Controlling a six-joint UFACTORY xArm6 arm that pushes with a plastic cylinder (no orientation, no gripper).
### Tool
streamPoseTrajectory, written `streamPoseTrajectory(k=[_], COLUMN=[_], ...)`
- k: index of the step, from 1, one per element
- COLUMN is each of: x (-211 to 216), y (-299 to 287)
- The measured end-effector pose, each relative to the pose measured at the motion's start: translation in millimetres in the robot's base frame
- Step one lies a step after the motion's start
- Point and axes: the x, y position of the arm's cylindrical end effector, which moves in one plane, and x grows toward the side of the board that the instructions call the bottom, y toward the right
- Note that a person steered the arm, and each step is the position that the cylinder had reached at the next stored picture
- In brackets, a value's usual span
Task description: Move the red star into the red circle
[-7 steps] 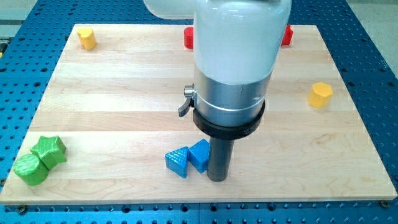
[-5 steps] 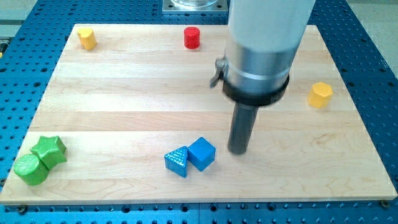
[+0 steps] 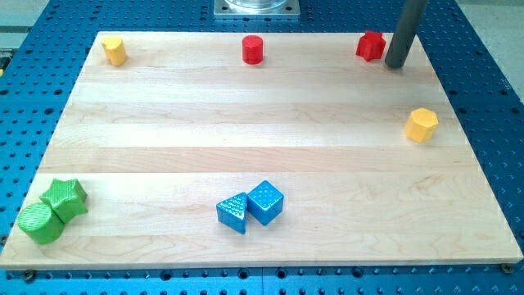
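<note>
The red star (image 3: 371, 46) lies near the board's top edge, right of centre. The red circle (image 3: 253, 50) stands at the top edge near the middle, well to the star's left. My tip (image 3: 395, 65) rests on the board just right of the star, close to it or touching its right side; I cannot tell which. The dark rod rises out of the view's top.
A yellow block (image 3: 115, 51) sits at top left and a yellow hexagon (image 3: 422, 124) at the right. A blue triangle (image 3: 232, 213) and a blue cube (image 3: 265, 201) touch at bottom centre. A green star (image 3: 65, 197) and a green circle (image 3: 38, 222) sit at bottom left.
The rod has moved from beside the blue cube at bottom centre up and right to the red star's right side. The blocks have not moved.
</note>
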Motion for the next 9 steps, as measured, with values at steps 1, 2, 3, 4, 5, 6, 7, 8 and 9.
streamPoseTrajectory(k=[1, 2, 3, 4, 5, 6, 7, 8, 9], x=[-1, -16, -32, -33, -34, -45, -66, -73, -67], y=[-37, -5, 2, -48, -49, 7, -12, -55, -119])
